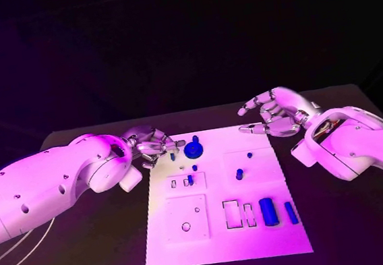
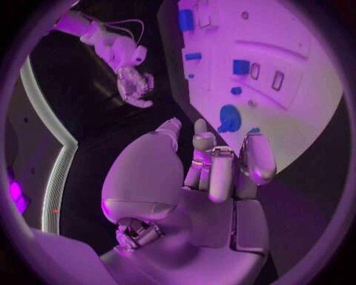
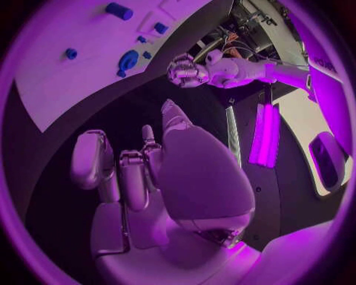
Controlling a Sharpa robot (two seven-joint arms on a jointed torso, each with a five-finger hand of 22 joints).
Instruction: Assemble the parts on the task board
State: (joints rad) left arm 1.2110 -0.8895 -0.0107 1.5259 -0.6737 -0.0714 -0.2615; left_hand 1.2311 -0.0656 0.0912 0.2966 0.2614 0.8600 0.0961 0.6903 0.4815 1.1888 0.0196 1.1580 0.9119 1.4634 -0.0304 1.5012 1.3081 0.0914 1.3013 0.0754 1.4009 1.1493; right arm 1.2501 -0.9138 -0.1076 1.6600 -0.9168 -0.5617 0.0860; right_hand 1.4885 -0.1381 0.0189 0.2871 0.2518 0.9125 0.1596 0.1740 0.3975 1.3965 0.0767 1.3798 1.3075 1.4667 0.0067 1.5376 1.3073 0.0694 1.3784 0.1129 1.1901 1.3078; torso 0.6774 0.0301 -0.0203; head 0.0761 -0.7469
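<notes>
task board (image 1: 230,235) | white, rectangular | small blue parts (image 1: 267,211) on it

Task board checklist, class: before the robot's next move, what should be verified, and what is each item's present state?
1. Task board lies flat on the table: ok.
2. Round blue part near the board's far edge is unobstructed: ok.
3. Left hand holds nothing: cannot tell; a small blue piece shows by its fingertips.
4. Right hand free, fingers apart: ok.
5. Long blue parts at the near right are reachable: ok.
</notes>
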